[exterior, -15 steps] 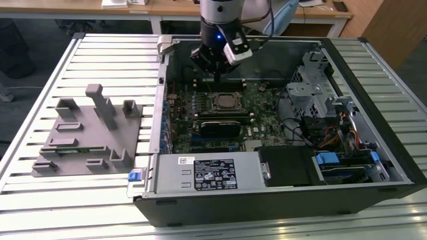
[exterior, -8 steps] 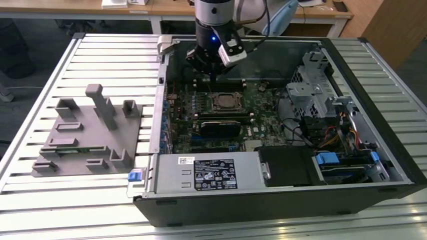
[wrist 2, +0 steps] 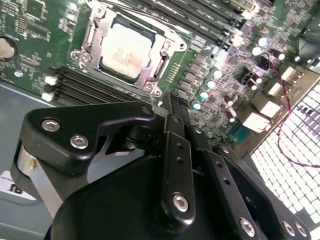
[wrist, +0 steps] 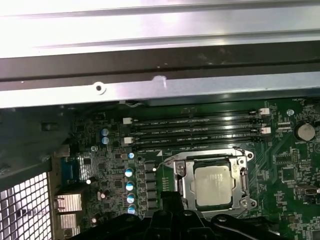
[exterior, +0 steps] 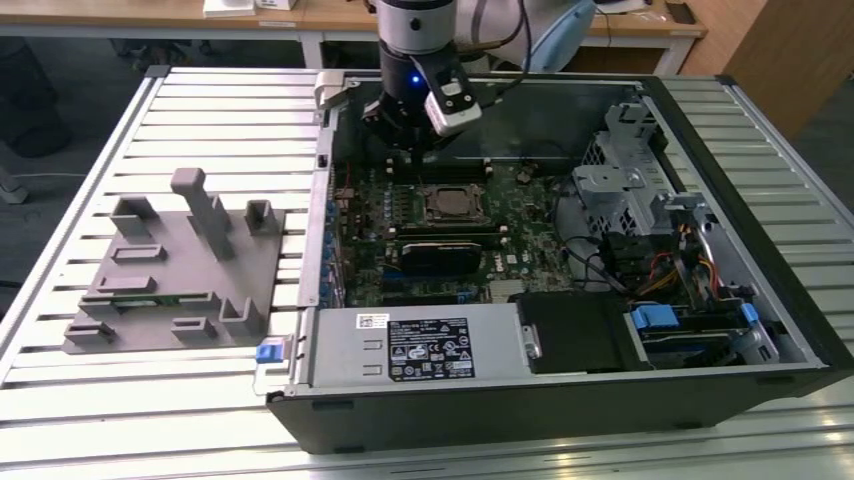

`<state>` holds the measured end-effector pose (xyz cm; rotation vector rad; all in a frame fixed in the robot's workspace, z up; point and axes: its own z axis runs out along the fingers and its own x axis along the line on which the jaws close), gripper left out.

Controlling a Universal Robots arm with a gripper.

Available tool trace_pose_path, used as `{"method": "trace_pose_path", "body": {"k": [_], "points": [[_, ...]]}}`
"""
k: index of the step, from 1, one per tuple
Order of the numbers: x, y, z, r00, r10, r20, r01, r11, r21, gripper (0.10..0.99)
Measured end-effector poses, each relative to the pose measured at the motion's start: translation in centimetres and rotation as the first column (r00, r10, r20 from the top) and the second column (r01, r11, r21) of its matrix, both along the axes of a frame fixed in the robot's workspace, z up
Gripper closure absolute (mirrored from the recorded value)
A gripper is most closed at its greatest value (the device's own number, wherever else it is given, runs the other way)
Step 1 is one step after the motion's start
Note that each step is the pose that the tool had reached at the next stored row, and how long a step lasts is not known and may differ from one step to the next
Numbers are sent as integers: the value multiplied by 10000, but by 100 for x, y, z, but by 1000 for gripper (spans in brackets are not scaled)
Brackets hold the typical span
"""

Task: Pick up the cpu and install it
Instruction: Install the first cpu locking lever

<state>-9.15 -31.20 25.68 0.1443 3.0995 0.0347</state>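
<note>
1. In the second wrist view the gripper [wrist 2: 175,102] hangs over the motherboard [wrist 2: 30,30]. Its jaws are narrow, the two fingers almost together, and I see nothing between them, so I judge that it carries nothing.
2. Just beyond the fingertips lies the cpu [wrist 2: 125,50]. Its pale metal top shows inside the socket frame [wrist 2: 159,66], and it looks flat and square to the frame. The chip is therefore in its place, and I judge the step in hand to be making sure of the seating.
3. To do this well, the gripper should be held clear of the chip and moved only straight up or down. In my judgement a sideways touch could shift the cpu in the socket.
4. All four edges should sit equally low. In the first wrist view the cpu [wrist: 213,186] looks level, but I cannot tell whether the frame is latched.
5. Behind the socket run the memory slots [wrist: 195,131], and behind them is the wall of the computer case [wrist: 200,87]. Both are near, so there is little room for a wide motion.
6. Farthest, in the exterior view, the grey fixture [exterior: 174,270] rests on the slatted table [exterior: 80,150]. It is beside the case, on the exterior view's left, well apart from the gripper.
</note>
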Motion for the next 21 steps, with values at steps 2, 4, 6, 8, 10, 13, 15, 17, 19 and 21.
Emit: {"method": "trace_pose_path", "body": {"k": [2,4,6,8,10,13,15,17,19,21], "points": [[-22,0,-5,10000,1,-1,-1,10000,-1,980],[-40,0,-10,10000,1,0,-1,10000,0,980],[-54,2,-12,10000,0,-2,0,10000,-2,980],[-61,10,-15,10000,1,-2,-1,10000,-2,980],[-66,26,-18,10000,1,-2,-1,10000,-2,980],[-99,54,-25,10000,4,-1,-4,10000,-1,980],[-110,68,-28,10000,4,-2,-4,10000,-2,980],[-120,82,-32,10000,6,-1,-6,10000,-1,980],[-127,101,-35,10000,10,-1,-10,10000,-1,980],[-135,123,-38,10000,12,-2,-12,10000,-2,980]]}}
